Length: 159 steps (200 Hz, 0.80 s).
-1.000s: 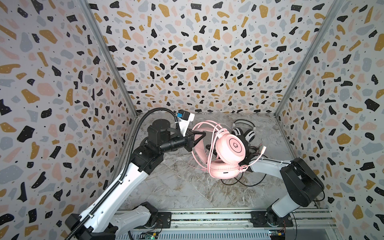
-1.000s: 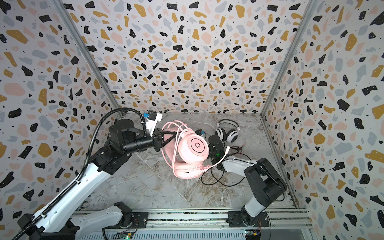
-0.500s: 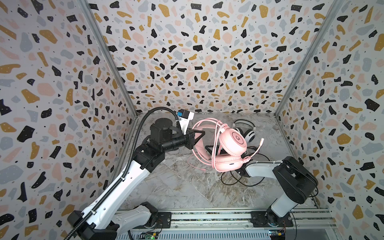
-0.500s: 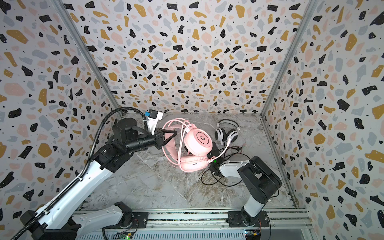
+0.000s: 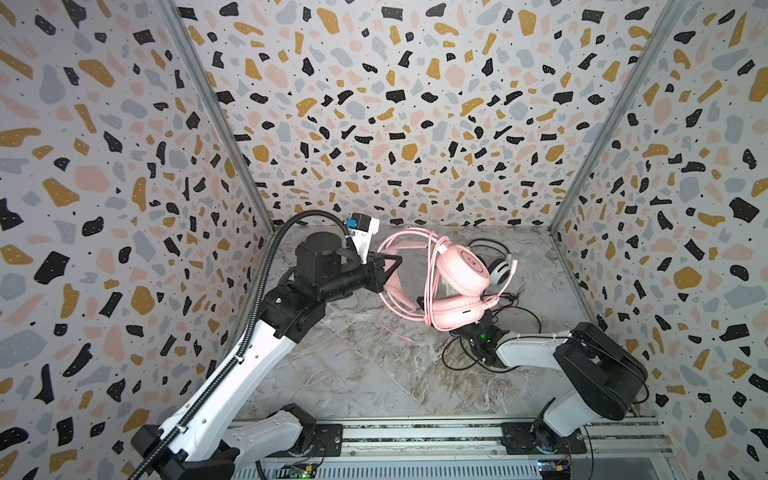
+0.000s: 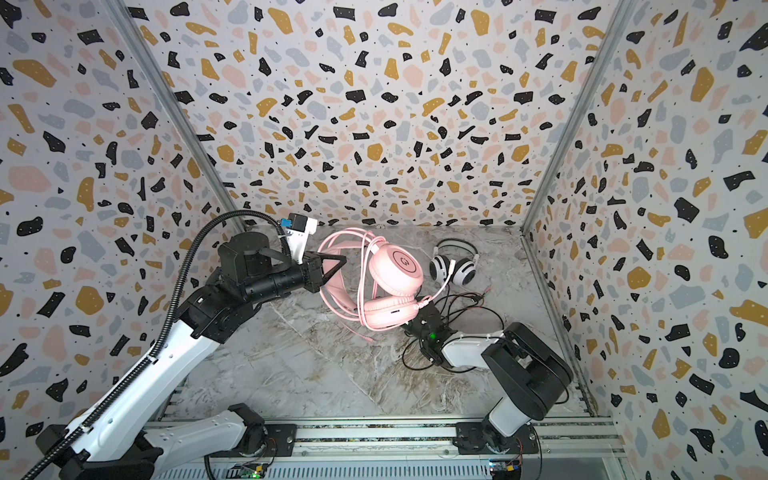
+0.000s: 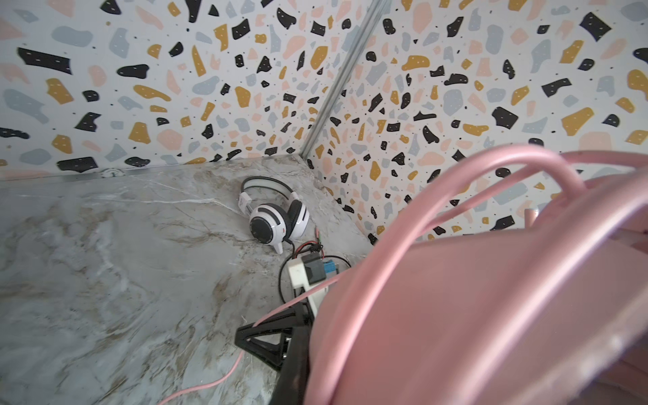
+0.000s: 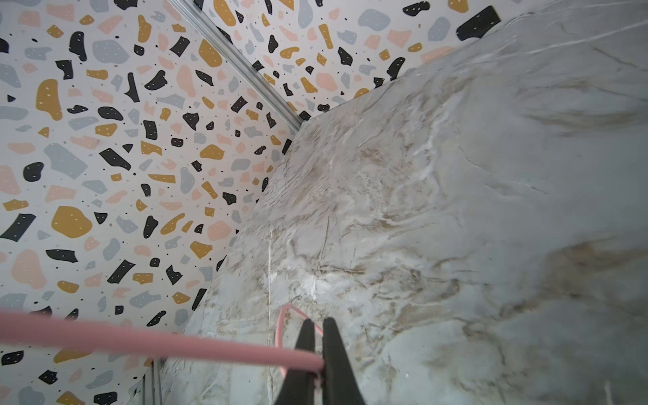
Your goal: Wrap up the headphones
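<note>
Seemingly, both jaws tight on the pink headphones (image 5: 459, 270).

The marbled tabletop (image 5: 353, 374) carries 1 white-and-black headset (image 6: 461, 272) near its back right corner, black cable (image 7: 281, 280) sprawled alongside.

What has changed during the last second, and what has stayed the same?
The left claw moved the pink headset a little toward the back wall. The right claw, pinching the pink cable, drew slightly toward the front. Both claws stayed shut; the white-and-black headset did not move.
</note>
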Tool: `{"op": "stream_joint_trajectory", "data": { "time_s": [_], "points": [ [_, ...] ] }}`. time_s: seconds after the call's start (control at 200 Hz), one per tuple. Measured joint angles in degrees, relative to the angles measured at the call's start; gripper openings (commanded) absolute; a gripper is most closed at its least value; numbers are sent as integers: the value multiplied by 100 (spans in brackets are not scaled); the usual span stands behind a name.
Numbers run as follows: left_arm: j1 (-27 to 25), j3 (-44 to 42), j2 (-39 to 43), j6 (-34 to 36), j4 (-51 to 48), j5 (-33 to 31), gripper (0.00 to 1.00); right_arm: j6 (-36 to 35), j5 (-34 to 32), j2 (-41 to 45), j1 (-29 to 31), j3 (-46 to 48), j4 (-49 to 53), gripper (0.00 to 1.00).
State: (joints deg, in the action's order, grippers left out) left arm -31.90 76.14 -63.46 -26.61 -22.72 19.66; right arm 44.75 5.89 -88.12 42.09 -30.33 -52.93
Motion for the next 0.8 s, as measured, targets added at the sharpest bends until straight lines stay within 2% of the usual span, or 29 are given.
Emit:
{"op": "stream_joint_trajectory", "data": {
  "time_s": [0.18,0.461,0.591,0.796],
  "points": [
    [107,37,94,-138,-66,-815,0,-127,-317,704,140,605,79,7],
    [164,-435,758,-308,227,-2470,0,-754,-1239,2072,1198,911,992,8],
    [208,-437,651,-299,348,-2743,0,-1062,-1462,2378,1528,931,1248,8],
    [461,-444,251,-299,516,-2752,0,-1585,-1403,2396,1703,929,1449,9]
  ]
}}
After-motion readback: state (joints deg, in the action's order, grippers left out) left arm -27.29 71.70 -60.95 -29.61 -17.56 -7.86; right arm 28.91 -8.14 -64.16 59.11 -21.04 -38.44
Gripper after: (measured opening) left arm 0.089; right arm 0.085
